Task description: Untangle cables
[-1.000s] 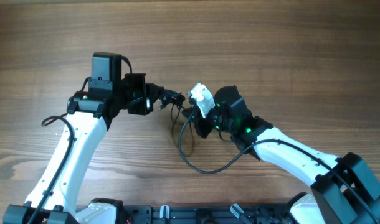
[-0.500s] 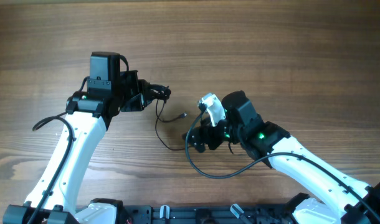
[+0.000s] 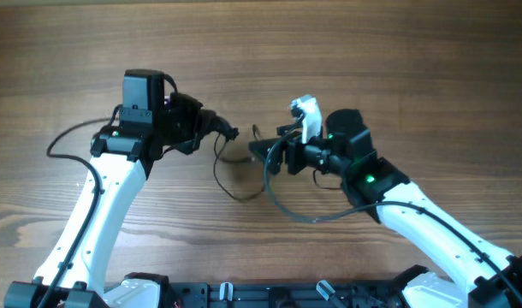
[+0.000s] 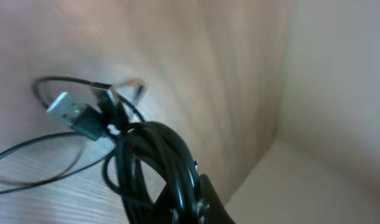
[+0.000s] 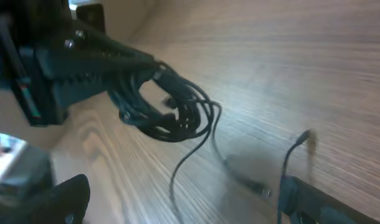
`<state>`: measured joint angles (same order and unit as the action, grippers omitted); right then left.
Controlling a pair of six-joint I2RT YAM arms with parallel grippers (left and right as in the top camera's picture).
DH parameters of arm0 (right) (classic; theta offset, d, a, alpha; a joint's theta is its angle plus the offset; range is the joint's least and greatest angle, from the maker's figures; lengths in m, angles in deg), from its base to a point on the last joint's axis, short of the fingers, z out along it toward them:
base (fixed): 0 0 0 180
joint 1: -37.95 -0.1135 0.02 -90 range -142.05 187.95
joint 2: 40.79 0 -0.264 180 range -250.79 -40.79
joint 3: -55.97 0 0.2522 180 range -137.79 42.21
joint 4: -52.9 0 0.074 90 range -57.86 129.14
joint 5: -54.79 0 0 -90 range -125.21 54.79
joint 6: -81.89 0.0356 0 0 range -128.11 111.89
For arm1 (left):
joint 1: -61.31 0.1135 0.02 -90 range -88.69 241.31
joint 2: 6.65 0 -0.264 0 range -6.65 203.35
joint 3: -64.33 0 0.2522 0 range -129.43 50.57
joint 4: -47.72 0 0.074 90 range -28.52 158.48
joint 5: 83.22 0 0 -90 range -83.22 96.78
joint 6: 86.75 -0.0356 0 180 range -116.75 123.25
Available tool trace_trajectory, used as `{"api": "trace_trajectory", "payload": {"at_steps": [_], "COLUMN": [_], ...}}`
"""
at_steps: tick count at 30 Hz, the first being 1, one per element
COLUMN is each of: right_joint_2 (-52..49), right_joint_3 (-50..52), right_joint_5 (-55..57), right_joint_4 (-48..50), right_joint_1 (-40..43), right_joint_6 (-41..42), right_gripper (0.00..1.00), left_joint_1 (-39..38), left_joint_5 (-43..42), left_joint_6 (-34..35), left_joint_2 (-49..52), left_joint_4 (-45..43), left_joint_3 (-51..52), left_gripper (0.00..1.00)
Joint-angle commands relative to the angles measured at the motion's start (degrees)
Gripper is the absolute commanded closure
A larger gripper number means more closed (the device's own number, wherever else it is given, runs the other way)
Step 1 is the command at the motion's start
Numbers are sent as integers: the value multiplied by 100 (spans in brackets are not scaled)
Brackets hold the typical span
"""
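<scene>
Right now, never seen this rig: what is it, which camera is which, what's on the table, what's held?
A two-armed robot works at a wooden table. The wide picture looks down from above. The other two come from a camera on each wrist. The left tool is shut on a knotted bundle of thin black cables, and one plug sticks out of the bundle. A loose strand trails from it onto the wood. The right tool stands open close by, holding nothing that I can see.
</scene>
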<state>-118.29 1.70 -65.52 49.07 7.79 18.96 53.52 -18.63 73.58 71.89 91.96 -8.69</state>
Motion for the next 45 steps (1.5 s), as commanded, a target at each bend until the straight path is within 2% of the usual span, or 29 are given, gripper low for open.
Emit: {"api": "trace_trajectory", "payload": {"at_steps": [1,5,11,15,17,21,22,23,25,26,27,28,29,30,31,32,35,37,40,42,45], "right_joint_2": [48,48,46,46,46,31,17,2,2,2,2,2,2,2,2,2,2,2,2,2,2], "right_joint_3": [-9,-9,-9,-9,-9,-9,-9,-9,-9,-9,-9,-9,-9,-9,-9,-9,-9,-9,-7,-7,-7], "right_joint_5": [-1272,-1895,-3464,-3580,-3558,-3595,-3825,-4046,-4085,-3904,-3646,-3257,-2822,-2391,-2059,-1803,-1303,-1298,-1303,-1325,-1318], "right_joint_4": [142,151,74,70,72,70,72,68,-20,-52,-63,-61,-61,-105,-170,-227,-310,-315,-367,-367,-365], "right_joint_1": [627,1360,1438,1438,1438,1399,1375,1362,1362,1362,1362,1362,1362,1362,1366,1375,1373,1360,1346,1338,1252], "right_joint_6": [457,273,-1434,-1840,-2116,-2308,-2430,-2577,-2597,-2507,-2367,-2015,-1550,-1010,-603,-284,673,935,914,918,1062], "right_gripper": [0,0,0,0,0,0,5,24,79,96,96,96,96,96,96,96,96,96,95,95,95], "left_joint_1": [15,15,13,-59,-258,-706,-804,-870,-896,-866,-822,-772,-702,-647,-588,-535,-470,-568,-868,-1088,-1432], "left_joint_5": [-1502,-2721,-4645,-4951,-5171,-5176,-5174,-5174,-5167,-5165,-5149,-5101,-5021,-4924,-4723,-4391,-2614,-1991,-1526,-1202,-632], "left_joint_6": [-2264,-3930,-5906,-6876,-7165,-7163,-7160,-7160,-7158,-7158,-7138,-7132,-7093,-7090,-6955,-6572,-4201,-3327,-3235,-3274,-3858], "left_joint_2": [-9,-9,-9,-9,-9,-9,-9,-9,-9,-9,-9,-9,-9,-9,-9,-9,-9,-9,-9,-9,7], "left_joint_4": [-426,-417,-243,570,695,544,474,413,297,245,229,232,234,234,223,227,234,271,103,-61,-184], "left_joint_3": [-70,-70,-70,-70,-70,-70,-70,-70,-70,-70,-70,-70,-70,-70,-70,-70,-70,-70,-70,-70,-70], "left_gripper": [96,96,96,96,96,96,96,96,96,89,83,59,43,10,0,0,0,0,1,14,23]}}
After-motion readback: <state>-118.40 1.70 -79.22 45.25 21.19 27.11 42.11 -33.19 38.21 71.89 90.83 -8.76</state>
